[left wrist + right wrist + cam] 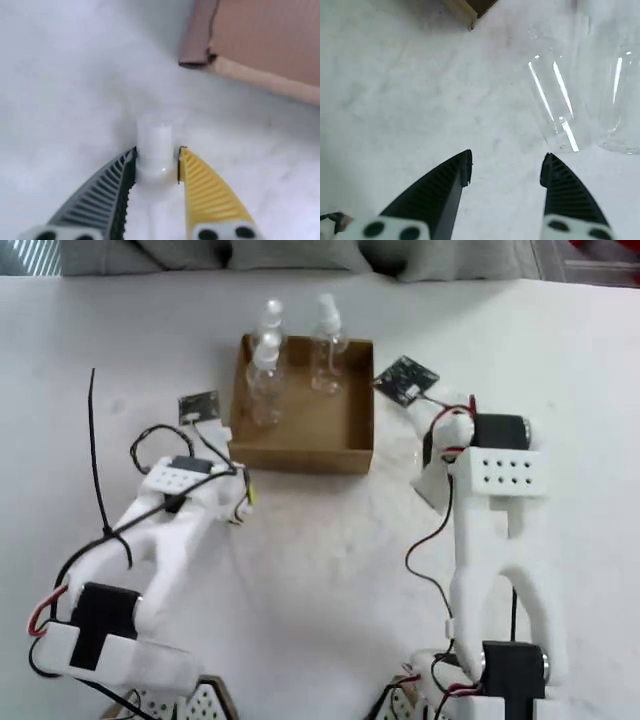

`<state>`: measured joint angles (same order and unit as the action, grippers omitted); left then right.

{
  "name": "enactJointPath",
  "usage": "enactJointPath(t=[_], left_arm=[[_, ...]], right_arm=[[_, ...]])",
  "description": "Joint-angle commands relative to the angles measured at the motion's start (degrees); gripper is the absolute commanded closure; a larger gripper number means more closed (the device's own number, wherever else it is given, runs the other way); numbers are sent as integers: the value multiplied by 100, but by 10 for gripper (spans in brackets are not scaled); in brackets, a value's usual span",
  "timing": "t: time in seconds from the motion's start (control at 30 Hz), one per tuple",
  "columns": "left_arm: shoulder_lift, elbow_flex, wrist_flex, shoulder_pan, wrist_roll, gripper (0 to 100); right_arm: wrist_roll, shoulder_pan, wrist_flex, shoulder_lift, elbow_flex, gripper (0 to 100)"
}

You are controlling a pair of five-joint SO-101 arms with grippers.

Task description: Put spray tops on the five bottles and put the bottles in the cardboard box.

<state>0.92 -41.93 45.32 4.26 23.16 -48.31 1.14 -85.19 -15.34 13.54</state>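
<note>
The cardboard box (300,440) lies open at the back middle of the table. Three clear bottles with white spray tops stand in it: one at its left (265,380), one at its far left corner (270,318), one at its right (328,345). My left gripper (157,160) is low over the table near the box's front left corner (270,45), its grey and yellow fingers shut on a white spray top (159,145). My right gripper (505,170) is open and empty, right of the box. Two topless clear bottles (555,100) (620,95) lie just beyond its fingertips.
Two small dark boards lie beside the box, one left (198,406), one right (405,378). Loose cables trail from the left arm (95,440). Bare white table (330,540) stretches between the arms in front of the box.
</note>
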Motion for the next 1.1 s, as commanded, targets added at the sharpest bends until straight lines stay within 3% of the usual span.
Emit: enactJointPath(t=[0.0,0.5,0.8,0.97,1.07], left_arm=[[251,-18,-79,-66,-387,976],[233,-18,-246,-31,-404,976],[224,-26,-264,-31,-404,977],[224,-26,-273,-31,-404,977],[224,-26,-273,-31,-404,977]], right_arm=[[-580,-92,-400,154,-756,792],[-2242,101,-1077,3319,-3376,790],[-2549,136,-1305,4646,-4774,789],[-2549,136,-1305,4989,-5196,698],[-2593,136,-1288,5165,-5248,695]])
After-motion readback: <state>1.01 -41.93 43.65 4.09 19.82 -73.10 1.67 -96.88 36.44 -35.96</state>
